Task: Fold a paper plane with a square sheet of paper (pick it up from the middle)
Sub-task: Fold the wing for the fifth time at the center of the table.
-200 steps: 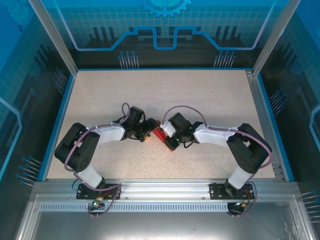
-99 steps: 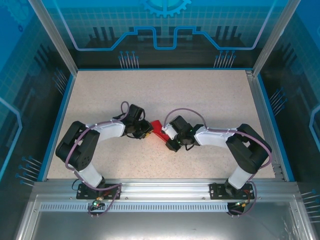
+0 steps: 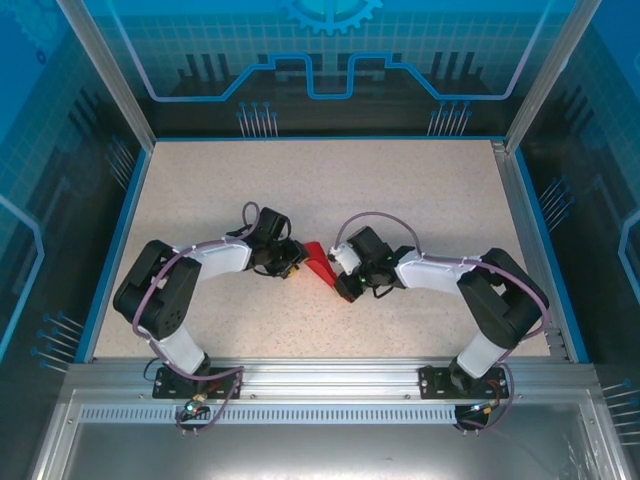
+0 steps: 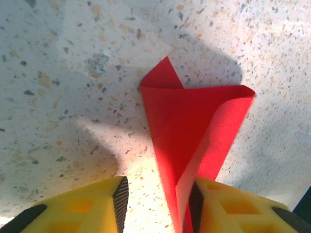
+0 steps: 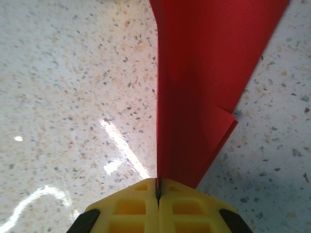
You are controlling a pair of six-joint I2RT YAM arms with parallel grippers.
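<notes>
No text, numbers or brands readable. Only sign: blue gear emblem [image 3: 331,12] on back wall, far beyond left claw [image 3: 292,270] and right claw [image 3: 330,276], cut by frame top. Sheet of paper [image 5: 204,73] pinched in right claw: plain red.

A robotics lab cell; a speckled beige stone-look desk [image 3: 400,180] sits framed by silver aluminium posts [image 3: 102,68]; translucent blue wall panels printed with gear and circuit graphics [image 3: 330,60] enclose it; two white-and-black robot arms [image 3: 215,260] stand bolted to a slotted aluminium rail [image 3: 330,378].
</notes>
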